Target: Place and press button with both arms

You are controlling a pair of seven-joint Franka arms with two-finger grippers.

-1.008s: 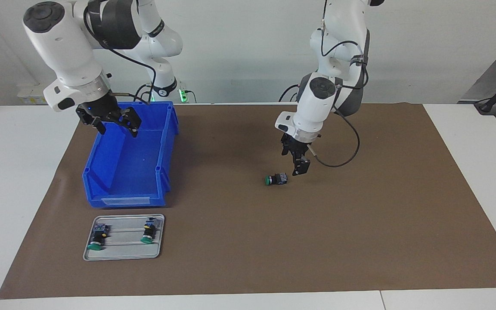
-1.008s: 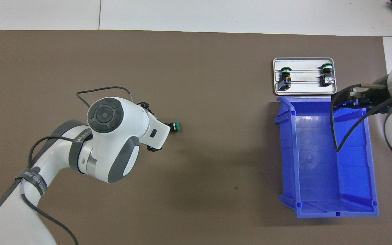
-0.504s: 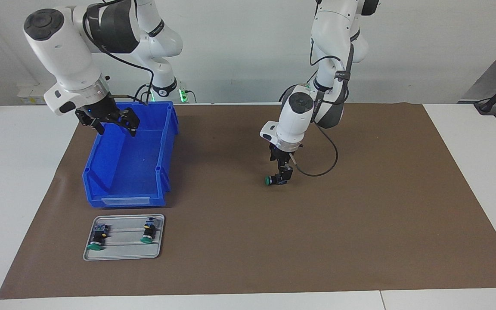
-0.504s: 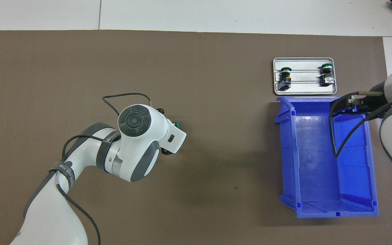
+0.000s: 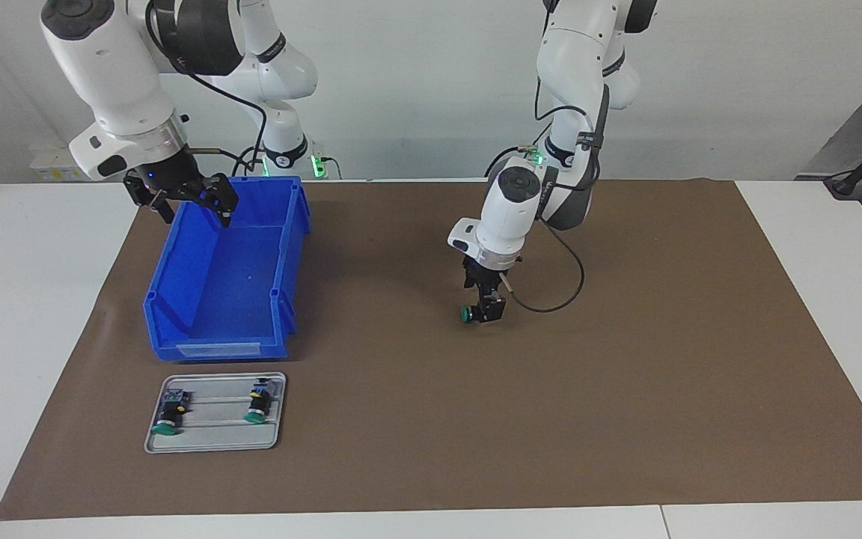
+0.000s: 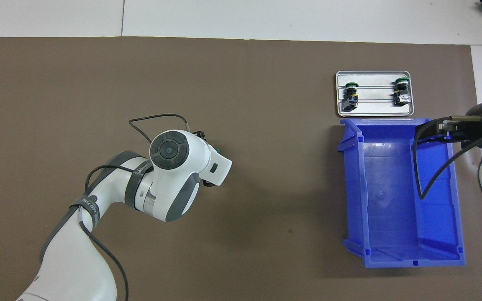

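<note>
While fingers stand spread, left hand straddles button, not gripping.

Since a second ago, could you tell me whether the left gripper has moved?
Yes. The left gripper has shifted toward the blue bin and now stands right over the button on the mat.

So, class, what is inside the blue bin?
Nothing shows inside the blue bin: its floor is bare. The right gripper, open, hangs over the end nearest the tray, and its cable covers a strip of floor.
</note>
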